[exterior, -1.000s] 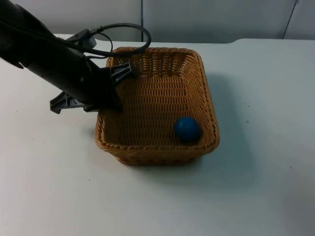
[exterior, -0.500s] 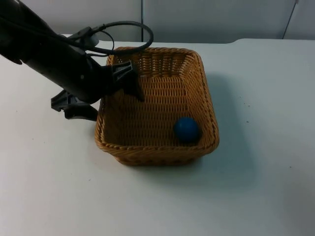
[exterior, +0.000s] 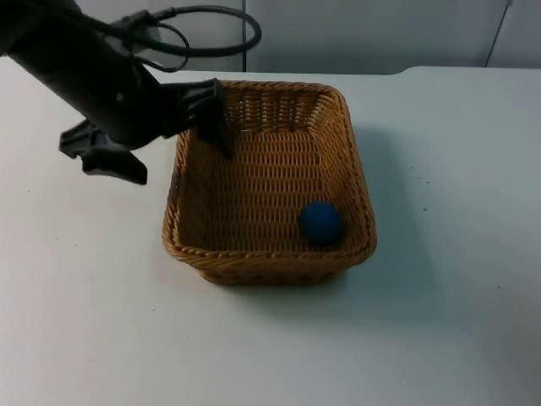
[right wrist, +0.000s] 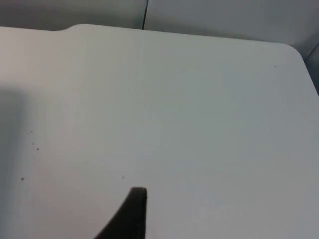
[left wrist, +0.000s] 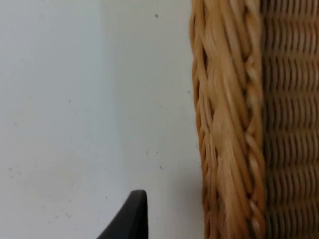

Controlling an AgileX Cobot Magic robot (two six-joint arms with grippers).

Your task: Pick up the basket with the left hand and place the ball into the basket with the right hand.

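One blue ball (exterior: pixel 320 222) sits inside the basket (exterior: pixel 359 190), near the front right corner and close to the wall there. The basket rests flat on the white table (exterior: pixel 456 321).

The left gripper (exterior: pixel 165 144) is by the basket's left rim, near the back corner. Its two fingers are spread wide. One finger hangs over the inside of the basket and the other is outside, above the table. The rim is between them, and they are not holding it. The left wrist view looks down along that braided rim (left wrist: pixel 224 129), with bare table beside it and one black fingertip (left wrist: pixel 132 219) over the table.

The ball looks like it is in the right place, so the job looks almost done. If the basket must be held, a good way would be to lower the fingers so the rim sits deep between them, then squeeze gently. A slow, straight lift would keep the ball from rolling around.

The right arm waits away from the basket. The right wrist view shows one fingertip (right wrist: pixel 130 211) over bare table, and I cannot tell if that gripper is open or closed.

Nothing else is near the basket. The grey wall (exterior: pixel 355 34) is well behind it.
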